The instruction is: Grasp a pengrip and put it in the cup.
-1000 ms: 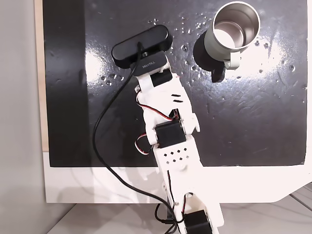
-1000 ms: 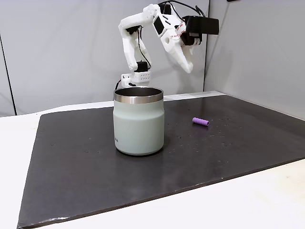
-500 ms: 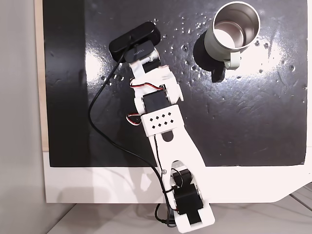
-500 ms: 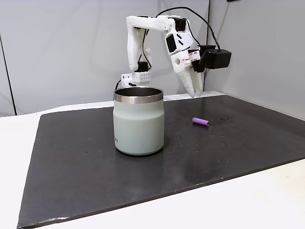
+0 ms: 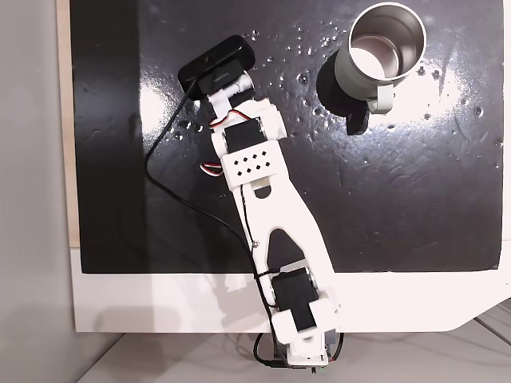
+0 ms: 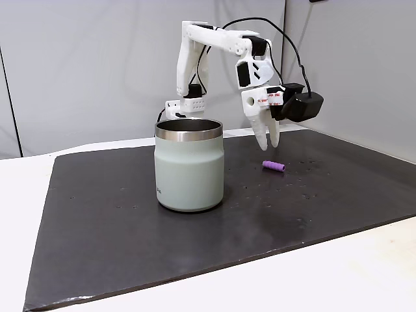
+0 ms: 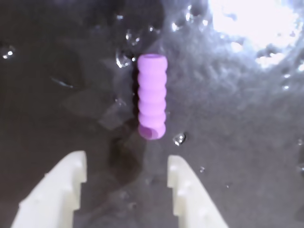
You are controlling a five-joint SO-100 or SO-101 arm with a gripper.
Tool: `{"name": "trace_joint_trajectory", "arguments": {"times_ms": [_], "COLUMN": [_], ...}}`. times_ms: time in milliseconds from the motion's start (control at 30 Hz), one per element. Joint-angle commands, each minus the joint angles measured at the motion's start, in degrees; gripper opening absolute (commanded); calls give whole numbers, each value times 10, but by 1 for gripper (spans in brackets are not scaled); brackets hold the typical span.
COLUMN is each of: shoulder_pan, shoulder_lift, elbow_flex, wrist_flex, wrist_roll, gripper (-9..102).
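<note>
White gripper [image 7: 127, 166] w/ fingers spread apart, nothing between them, pointing down above the black mat [image 6: 97, 214]. In the wrist view the purple ribbed pengrip [image 7: 152, 103] lies flat on the mat just beyond the fingertips, lengthwise, roughly in line w/ the gap, nearer the right finger [image 7: 183, 183]; not touching either. In a fixed view from the side, gripper [image 6: 267, 141] hangs just above the pengrip [image 6: 273, 167]. Grey-green cup [image 6: 189, 165] stands upright, well apart to the left; from above, cup [image 5: 379, 76] sits at the mat's top right.
</note>
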Motion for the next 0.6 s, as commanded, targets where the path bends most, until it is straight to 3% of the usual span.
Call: {"name": "trace_joint_trajectory", "arguments": {"times_ms": [0, 433, 567], "shoulder_pan": [-4, 0, 11], "shoulder_lift": [-18, -106, -119], "elbow_flex": [-55, -77, -77], "wrist_flex": [2, -40, -60], "wrist_roll": [1, 7, 3], "gripper": [23, 22, 14]}}
